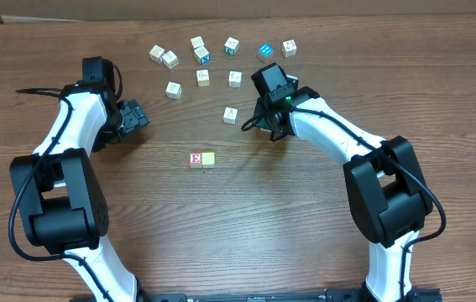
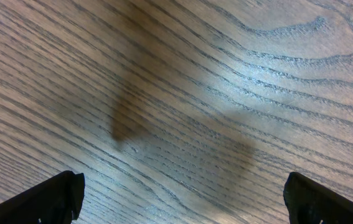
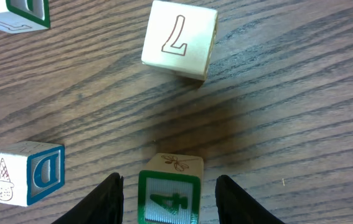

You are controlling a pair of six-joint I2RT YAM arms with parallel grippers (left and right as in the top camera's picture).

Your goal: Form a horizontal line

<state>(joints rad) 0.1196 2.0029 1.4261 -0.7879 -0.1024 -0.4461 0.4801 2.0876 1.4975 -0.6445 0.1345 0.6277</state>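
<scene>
1. Overhead view: the horizontal line (image 1: 202,159) lies near the middle of the tabletop (image 1: 305,243). It consists of two cubes: the red E cube (image 1: 196,159) on the picture's left, and the pale yellow cube (image 1: 209,158) touching it on the right.
   - Loose cubes (image 1: 203,77) are scattered along the far side of the tabletop, well apart from the line. One of them is a blue cube (image 1: 265,51).
   - The left tool (image 1: 134,117) hangs over bare wood, apart from every cube.
   - The right tool (image 1: 269,91) sits among the loose cubes. Its fingertips are hidden under the wrist housing in this view.

2. Left wrist view: the left tool (image 2: 182,202) stands at full spread. Its fingertips (image 2: 55,199) show at the lower corners of the picture, with only bare wood grain between them. It holds nothing.

3. Right wrist view: the right tool (image 3: 170,199) stands about half spread.
   - Its fingers (image 3: 111,202) flank the green 4 cube (image 3: 169,193), which rests on the tabletop. A narrow gap shows on each side of the cube, so it is not gripped.
   - Beyond this cube stands a pale 7 cube (image 3: 179,40).
   - To the left stands a blue D cube (image 3: 23,174) with a small figure drawn on one white face.
   - A green-edged cube (image 3: 14,12) is cut off at the upper left corner of the picture.
</scene>
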